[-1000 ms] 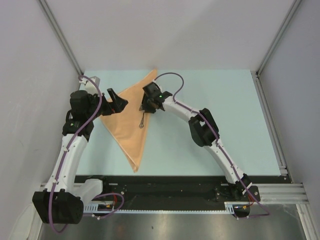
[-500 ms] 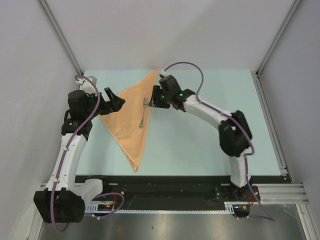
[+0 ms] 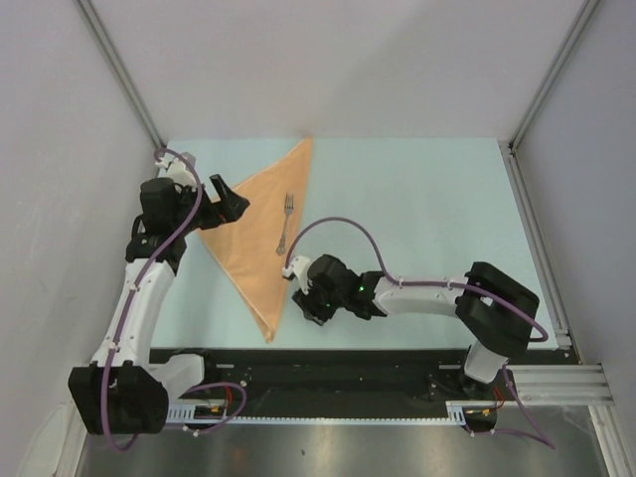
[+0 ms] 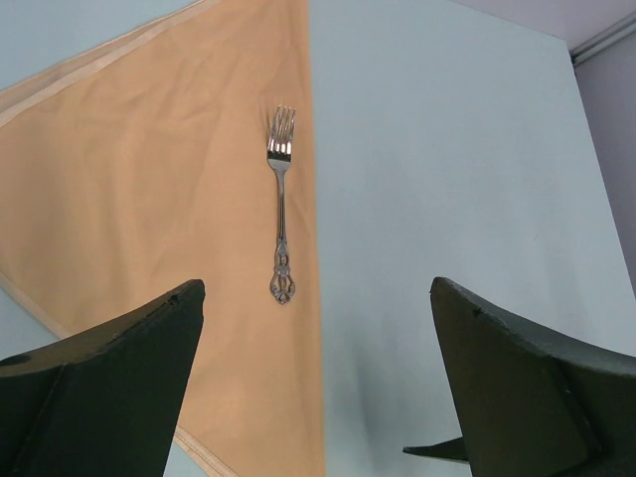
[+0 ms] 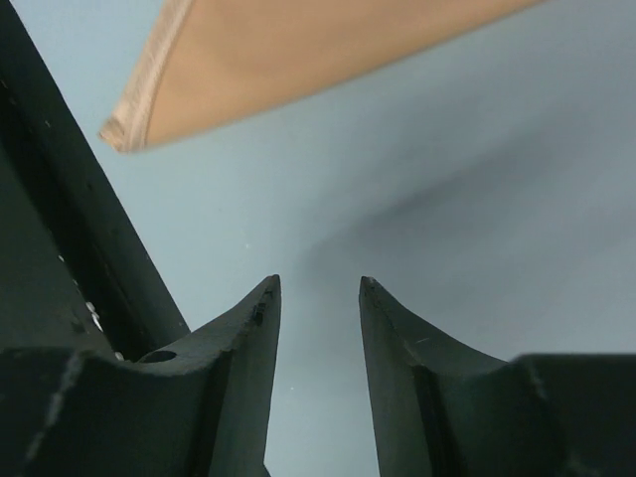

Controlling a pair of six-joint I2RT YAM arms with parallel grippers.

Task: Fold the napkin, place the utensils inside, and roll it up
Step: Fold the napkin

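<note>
Napkin (image 3: 260, 234) is lying flat on the left part of the pale blue table (image 3: 427, 199), folded into a long triangle. One point sits at the far end, one sticks out to the left, and the skinny tip points at the near edge. Cloth looks peach-orange with a lighter hem along the left sides, pretty smooth in the left wrist view (image 4: 149, 199).

Fork (image 3: 286, 224) is on the napkin, right by its straight right-hand edge, roughly parallel to that edge. Tines point to the napkin's far corner, and the fancy handle end points toward the near tip. You can see it really clearly from the left wrist (image 4: 280, 229). Nothing is touching it.

Left gripper (image 3: 234, 199) hangs by the napkin's left corner with its fingers spread wide and nothing in them. In its own camera (image 4: 316, 298) the fork and the napkin's straight edge show in the gap between the two fingers.

Right gripper (image 3: 303, 298) is low over bare table just to the right of the napkin's near tip, not touching the cloth. Its fingers (image 5: 318, 283) are only a narrow gap apart, with nothing between them but table. The napkin's tip (image 5: 328, 50) shows at the top of that view.
</note>
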